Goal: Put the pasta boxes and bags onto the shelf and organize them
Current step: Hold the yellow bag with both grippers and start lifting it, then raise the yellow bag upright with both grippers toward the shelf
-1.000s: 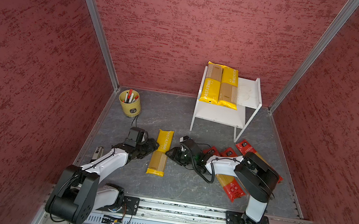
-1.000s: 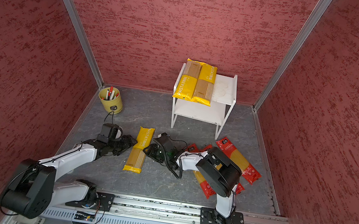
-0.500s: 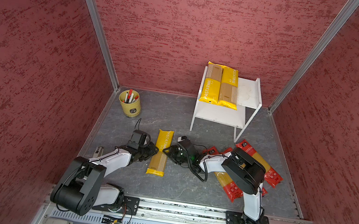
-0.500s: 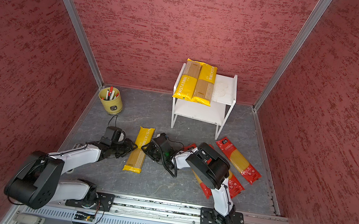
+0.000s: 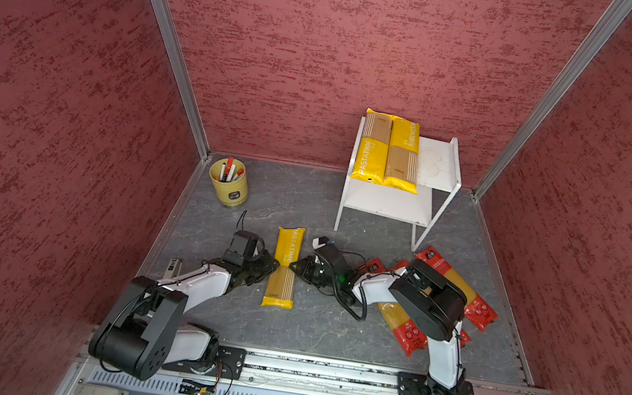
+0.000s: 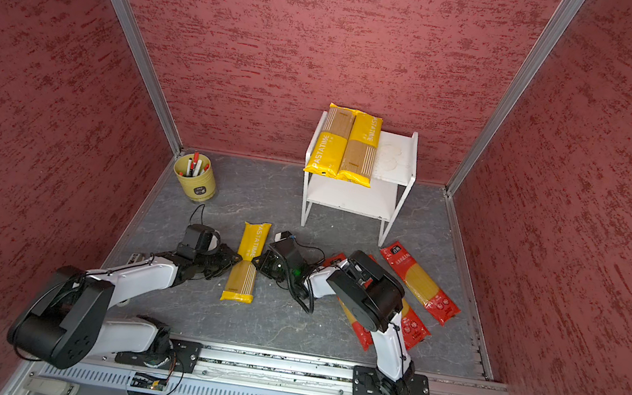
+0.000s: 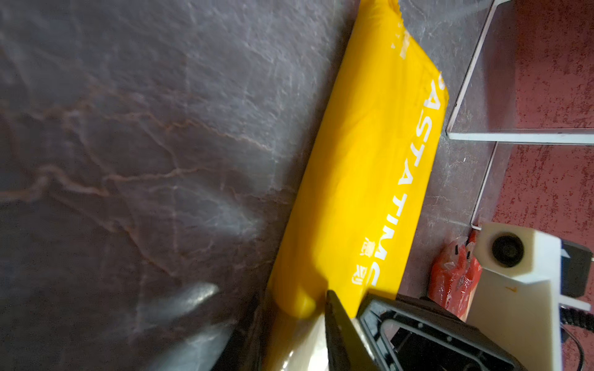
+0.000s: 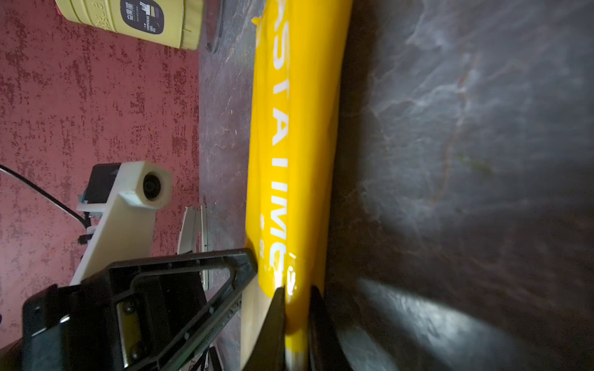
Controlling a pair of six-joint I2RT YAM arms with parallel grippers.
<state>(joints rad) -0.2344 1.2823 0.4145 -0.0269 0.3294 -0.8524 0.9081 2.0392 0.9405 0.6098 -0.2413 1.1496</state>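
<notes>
A long yellow PASTATIME pack [image 5: 284,269] [image 6: 248,262] lies on the grey floor between my two arms. My left gripper [image 5: 274,267] [image 7: 289,331] is part open at its left edge at the middle, one finger [image 7: 336,321] pressing into the wrapper. From the other side, my right gripper [image 5: 294,267] [image 8: 297,321] pinches the right edge between both fingers. Two more yellow packs [image 5: 390,150] [image 6: 344,146] lie side by side on the top board of the white shelf [image 5: 439,161] [image 6: 398,155]. Red spaghetti packs [image 5: 457,285] [image 6: 420,282] lie on the floor at the right, partly hidden under my right arm.
A yellow-green cup of pens [image 5: 228,182] [image 6: 195,177] stands at the back left corner. The shelf's lower board [image 5: 385,202] is bare. Red textured walls close in three sides, and the rail with both arm bases [image 5: 315,370] runs along the front.
Both grippers have moved in on the floor pack from either side and the right one is closing on its edge. My right arm has swung a little left, still over the red packs.
</notes>
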